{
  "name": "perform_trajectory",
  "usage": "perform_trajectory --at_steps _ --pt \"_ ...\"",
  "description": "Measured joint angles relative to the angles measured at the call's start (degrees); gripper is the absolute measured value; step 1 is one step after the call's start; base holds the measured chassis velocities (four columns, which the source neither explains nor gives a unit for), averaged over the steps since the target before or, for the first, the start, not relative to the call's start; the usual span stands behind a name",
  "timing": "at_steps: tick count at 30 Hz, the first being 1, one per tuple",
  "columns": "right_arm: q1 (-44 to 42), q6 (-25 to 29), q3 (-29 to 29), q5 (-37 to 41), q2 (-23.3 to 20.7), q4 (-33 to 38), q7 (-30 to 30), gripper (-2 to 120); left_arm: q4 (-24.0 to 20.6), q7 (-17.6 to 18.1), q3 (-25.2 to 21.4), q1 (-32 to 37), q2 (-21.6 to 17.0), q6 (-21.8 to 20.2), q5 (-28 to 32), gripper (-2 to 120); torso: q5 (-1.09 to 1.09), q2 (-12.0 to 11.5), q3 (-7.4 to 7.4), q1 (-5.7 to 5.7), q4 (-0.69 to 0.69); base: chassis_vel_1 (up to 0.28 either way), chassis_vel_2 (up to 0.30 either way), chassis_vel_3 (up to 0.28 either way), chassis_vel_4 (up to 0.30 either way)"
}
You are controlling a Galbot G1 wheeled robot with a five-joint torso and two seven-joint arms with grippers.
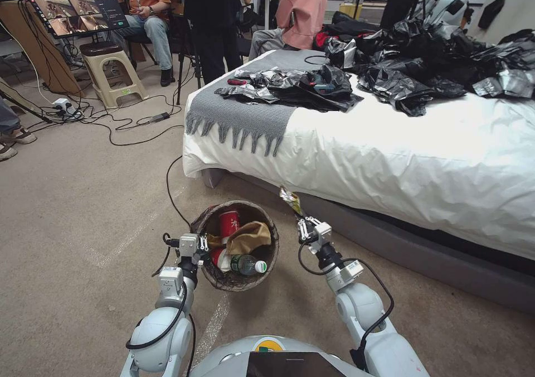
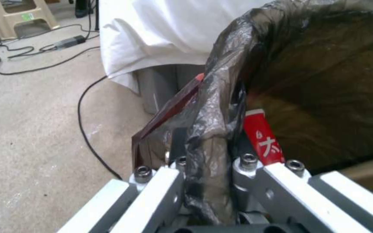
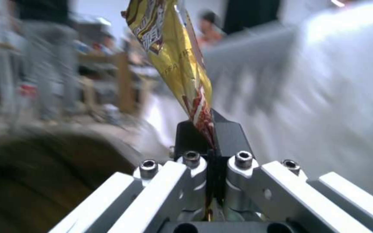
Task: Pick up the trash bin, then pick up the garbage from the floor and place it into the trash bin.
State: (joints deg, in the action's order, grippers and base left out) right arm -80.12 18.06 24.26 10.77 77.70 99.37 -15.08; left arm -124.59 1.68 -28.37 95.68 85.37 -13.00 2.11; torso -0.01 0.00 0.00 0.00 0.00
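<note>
Two pincers are at work beside the trash bin (image 1: 235, 246), which hangs off the floor in front of the bed (image 1: 390, 137). The left pincer (image 1: 196, 247) is clenched on the bin's near-left rim, its fingers (image 2: 238, 152) pinching the dark liner bag (image 2: 212, 106) folded over the edge. Inside the bin lie a red paper cup (image 1: 228, 222), a brown paper bag (image 1: 249, 236) and a clear bottle with a green label (image 1: 244, 264). The right pincer (image 1: 302, 225) hovers just to the right of the bin's rim and a little above it, closed on the lower end of a yellow snack wrapper (image 3: 175, 61) that stands up from its tips. The wrapper looks feather-light, thin and slick, likely to flop or slip, so a pinch at one end as here seems the sensible hold. The bin looks light and fairly stiff, but the liner is soft and slippery, so the grip must catch the rim beneath it. The left arm reaches forward and low towards the bin; the right arm stretches forward with its wrist angled up towards the bed.
</note>
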Motion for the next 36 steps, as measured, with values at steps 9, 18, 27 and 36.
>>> perform_trajectory --at_steps 9,18,27,36 --pt "-1.96 3.25 -6.72 2.65 -0.26 14.23 -13.60 0 0.44 -0.11 0.48 -0.11 0.06 -0.10 -0.46 3 0.01 0.00 0.00 0.00 0.00 0.000 0.000 0.000 0.000" --pt "-0.06 0.65 -14.48 1.59 -0.92 14.22 -13.74 0 0.46 -0.07 1.01 -0.04 0.19 -0.30 -0.88 3 0.00 0.00 0.00 0.00 0.00 0.000 0.000 0.000 0.000" --pt "2.12 0.02 -17.81 0.92 -0.33 8.24 -10.95 0 -0.04 0.01 1.11 0.14 0.15 -0.53 -0.90 3 0.01 0.00 0.00 0.00 0.00 0.000 0.000 0.000 0.000" --pt "4.27 -0.29 -19.25 0.36 0.52 3.69 -8.02 0 -0.18 0.08 1.43 0.18 0.22 -0.60 -1.02 3 0.01 0.00 0.00 0.00 0.00 0.000 0.000 0.000 0.000"
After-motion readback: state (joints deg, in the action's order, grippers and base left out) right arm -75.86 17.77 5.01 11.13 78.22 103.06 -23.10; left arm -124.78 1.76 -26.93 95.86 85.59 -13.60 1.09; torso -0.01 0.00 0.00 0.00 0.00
